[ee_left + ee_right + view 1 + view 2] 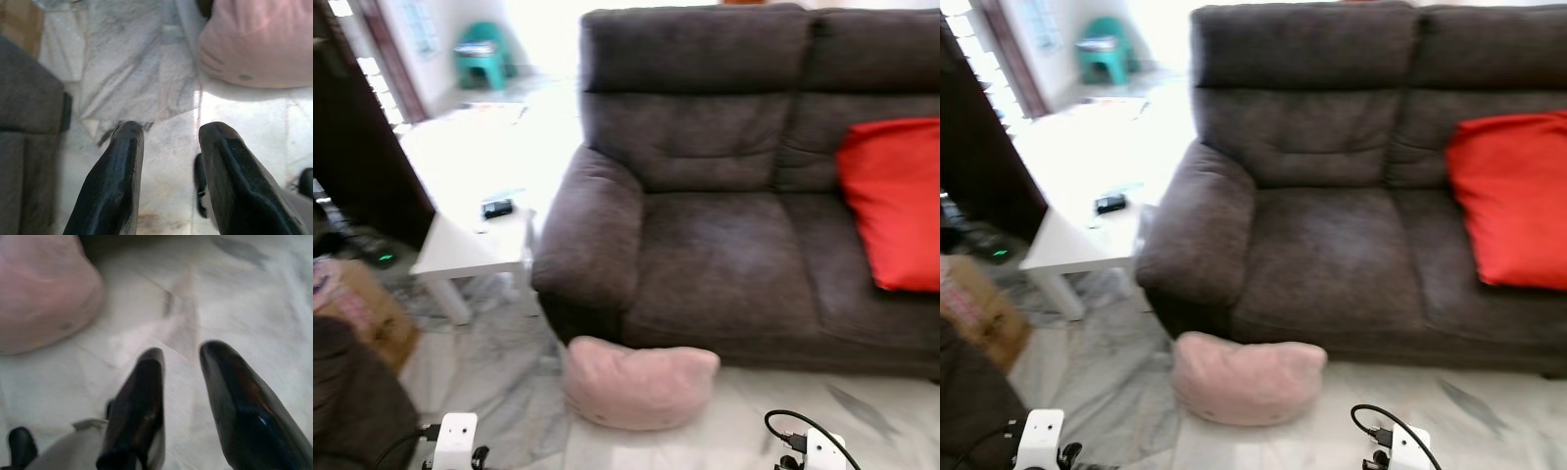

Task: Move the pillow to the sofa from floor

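Pillow point(638, 384) on floor point(509, 372) touching sofa point(724, 255) front; both grippers spread, empty.

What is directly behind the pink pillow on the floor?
The dark grey fabric sofa stands just behind the soft pink pillow lying on the pale marble floor. The pillow covers the base of the sofa's front there.

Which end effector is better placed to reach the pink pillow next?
Neither clearly: the pink pillow lies on the floor between them, apart from both open end effectors, left and right.
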